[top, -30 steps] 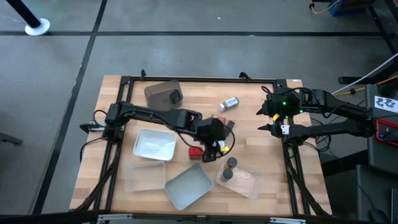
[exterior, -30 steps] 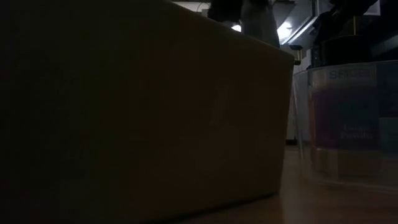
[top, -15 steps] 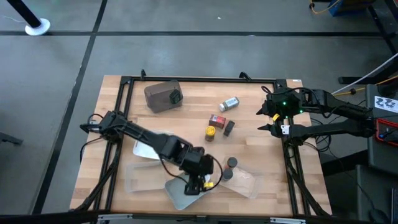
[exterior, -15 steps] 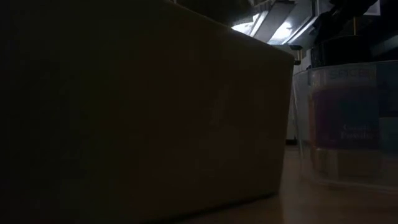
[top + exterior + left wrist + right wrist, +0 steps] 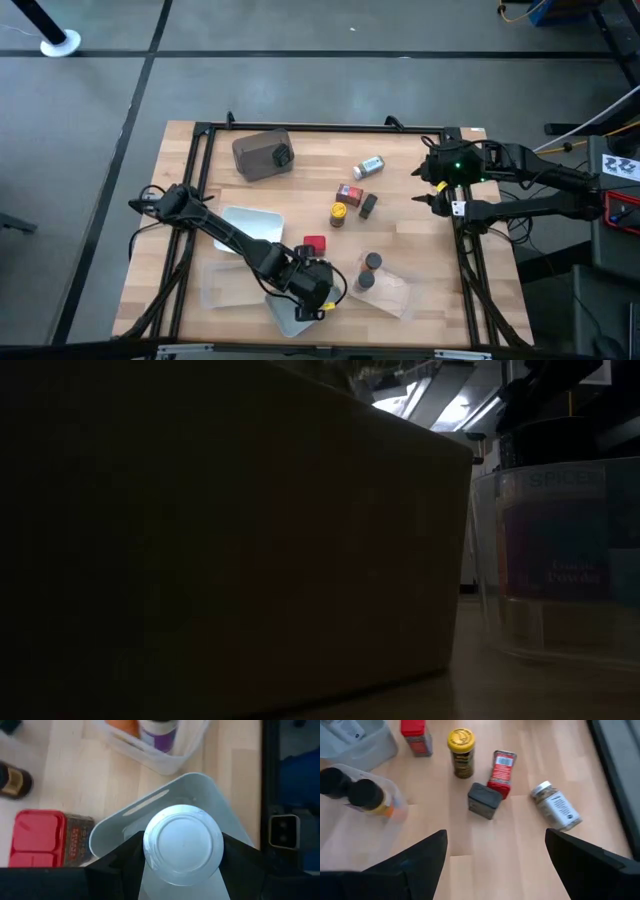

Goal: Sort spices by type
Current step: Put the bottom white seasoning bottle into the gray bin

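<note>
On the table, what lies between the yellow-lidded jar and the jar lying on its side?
In the high view, a red box lies between the yellow-lidded jar and the tipped white-lidded jar. A black box sits just beside that line.

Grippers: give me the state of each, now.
Left gripper: shut on the white-lidded jar, over the grey tray.
Right gripper: open, empty, at the table's right edge.

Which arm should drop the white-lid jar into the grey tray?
Left. Its gripper already holds the white-lid jar right over the grey tray. The right gripper sits empty at the table's far edge.
</note>
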You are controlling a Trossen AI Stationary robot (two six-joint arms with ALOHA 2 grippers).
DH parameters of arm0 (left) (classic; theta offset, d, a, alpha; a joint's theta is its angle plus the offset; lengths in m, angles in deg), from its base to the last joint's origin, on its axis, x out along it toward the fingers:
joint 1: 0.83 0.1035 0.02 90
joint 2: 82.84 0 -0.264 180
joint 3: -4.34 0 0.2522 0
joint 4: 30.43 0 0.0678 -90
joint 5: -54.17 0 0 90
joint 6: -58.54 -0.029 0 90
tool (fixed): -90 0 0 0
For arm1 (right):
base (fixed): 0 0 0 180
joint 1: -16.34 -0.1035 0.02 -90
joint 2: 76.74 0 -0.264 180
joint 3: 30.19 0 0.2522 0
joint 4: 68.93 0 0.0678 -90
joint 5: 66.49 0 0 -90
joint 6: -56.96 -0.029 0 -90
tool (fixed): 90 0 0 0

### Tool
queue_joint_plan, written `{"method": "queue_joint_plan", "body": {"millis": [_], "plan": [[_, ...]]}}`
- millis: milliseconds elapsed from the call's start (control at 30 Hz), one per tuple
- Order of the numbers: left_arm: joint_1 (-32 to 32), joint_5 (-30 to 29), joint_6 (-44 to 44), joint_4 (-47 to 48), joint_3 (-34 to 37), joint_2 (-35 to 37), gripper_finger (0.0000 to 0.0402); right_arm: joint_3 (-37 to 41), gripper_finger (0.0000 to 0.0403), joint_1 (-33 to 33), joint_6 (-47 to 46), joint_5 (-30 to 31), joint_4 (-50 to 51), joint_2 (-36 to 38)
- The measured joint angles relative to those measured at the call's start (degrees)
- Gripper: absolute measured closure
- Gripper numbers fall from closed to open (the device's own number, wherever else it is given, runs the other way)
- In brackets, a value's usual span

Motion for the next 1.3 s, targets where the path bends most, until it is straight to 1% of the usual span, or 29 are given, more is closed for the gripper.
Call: {"method": "queue_joint_plan", "body": {"millis": [167,267,333,567,667,800,1100,1300], "plan": [[0.0,-1.7,2.3,-4.2,4.4,0.0,0.0199,0.0,0.0068,0.0,2.0,7.3,-1.4,-2.5],[0.0,-1.9,2.8,-7.0,6.3,0.0,0.0198,0.0,0.0068,0.0,5.8,10.0,-1.4,-5.2],[0.0,-1.9,3.3,-6.6,6.9,0.0,0.0198,0.0,0.0068,0.0,8.7,10.7,-1.7,-7.4],[0.0,-1.9,3.2,-7.9,7.5,0.0,0.0197,0.0,0.0068,0.1,19.0,10.8,-5.3,-15.9],[0.0,-1.8,3.2,-7.7,7.5,0.0,0.0197,0.0,0.0068,1.4,22.1,10.3,-7.7,-19.8],[0.0,-1.8,3.7,-7.6,7.5,0.0,0.0190,0.0,0.0068,5.1,24.3,9.3,-10.1,-25.0],[0.0,-1.6,3.7,-7.9,7.5,0.0,0.0145,0.0,0.0068,15.3,31.3,5.1,-12.1,-33.3],[0.0,-1.6,3.6,-7.9,7.5,0.0,0.0145,0.0,0.0068,21.4,37.4,0.7,-16.7,-36.6]]}}
